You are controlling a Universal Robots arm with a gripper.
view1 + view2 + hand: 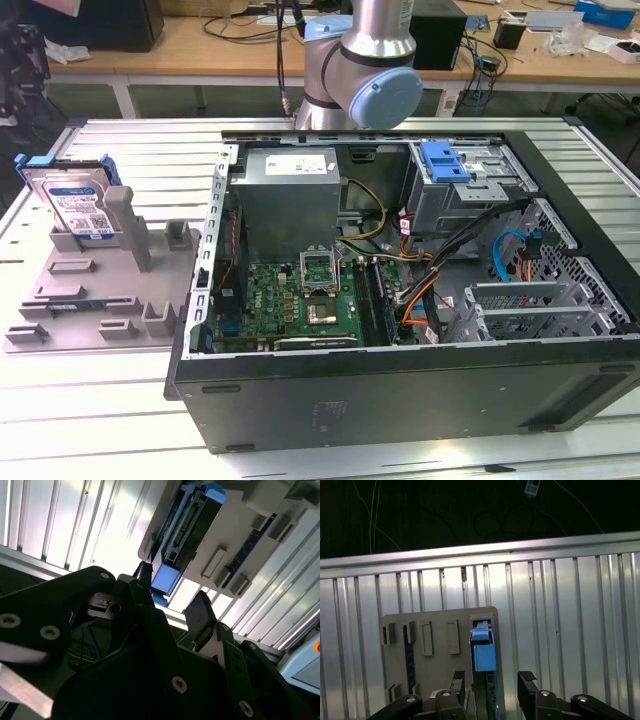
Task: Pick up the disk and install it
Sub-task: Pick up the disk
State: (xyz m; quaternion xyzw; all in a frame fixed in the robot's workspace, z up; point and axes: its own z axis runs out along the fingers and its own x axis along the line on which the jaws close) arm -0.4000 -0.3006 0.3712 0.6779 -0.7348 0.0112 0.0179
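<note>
The disk [76, 205] is a silver drive with a white-and-blue label in a blue carrier frame. It stands tilted on its edge in a grey fixture [90, 295] at the exterior view's left. In the first wrist view my gripper [492, 682] is open, its two black fingers [526, 680] on either side of the line of the disk's blue edge [484, 655], some way off from it. The second wrist view has the open gripper [172, 597] with the disk [192, 525] beyond the fingertips. Nothing is held.
An open computer case [400, 390] lies on the slatted metal table [130, 410], with a grey power supply box [290, 190], a motherboard [300, 295] and a blue-clipped drive cage [447, 165] inside. The arm's elbow [370, 80] rises behind the case. Desks stand at the back.
</note>
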